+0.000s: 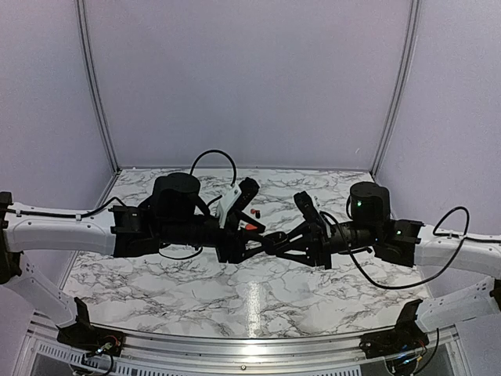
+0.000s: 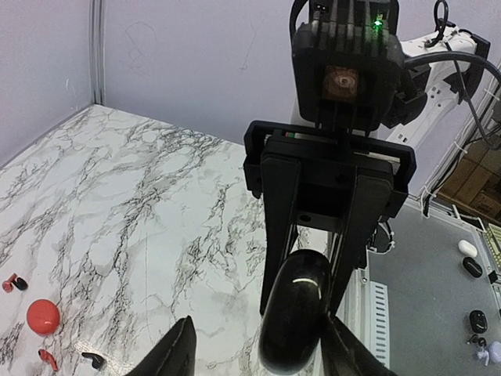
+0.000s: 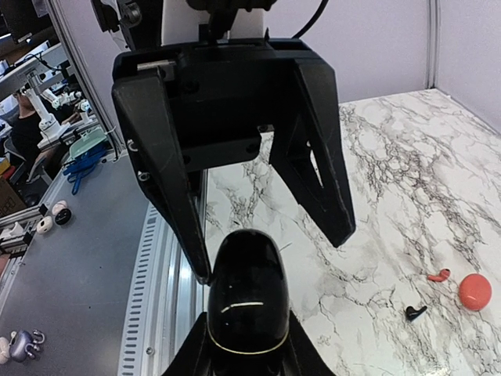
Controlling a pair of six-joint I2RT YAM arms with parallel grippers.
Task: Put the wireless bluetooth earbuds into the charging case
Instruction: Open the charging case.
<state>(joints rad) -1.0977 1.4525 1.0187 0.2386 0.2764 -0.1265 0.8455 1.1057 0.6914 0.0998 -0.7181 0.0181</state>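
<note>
Two grippers meet above the marble table [image 2: 117, 196], both at one oval black case [image 3: 249, 301]. The right gripper [image 2: 305, 296] has its fingers [image 2: 279, 227] clamped on the case's sides and holds it clear of the table. A thin pale seam rings the glossy shell, the lid looks closed, and nothing of its inside shows. The left gripper [image 3: 270, 249] stands about half open around the free end of the case. In the right wrist view one finger [image 3: 176, 204] lies against the shell or just beside it, and the other stands apart with a gap, so it grips nothing. The wireless bluetooth earbuds lie loose on the marble, well away from the black case and outside any container. A red bud [image 2: 48, 359] and a black bud [image 2: 94, 361] lie near a round red case [image 2: 43, 316]. Another red and black pair [image 2: 14, 283] lies close together near that view's left edge. The red case rests on the table, and whether it is open cannot be told. No lettering on either case is large enough to read. Beyond the table's edge, a grey bench [image 2: 423, 313] carries a few small white and black cases [image 2: 472, 266].
</note>
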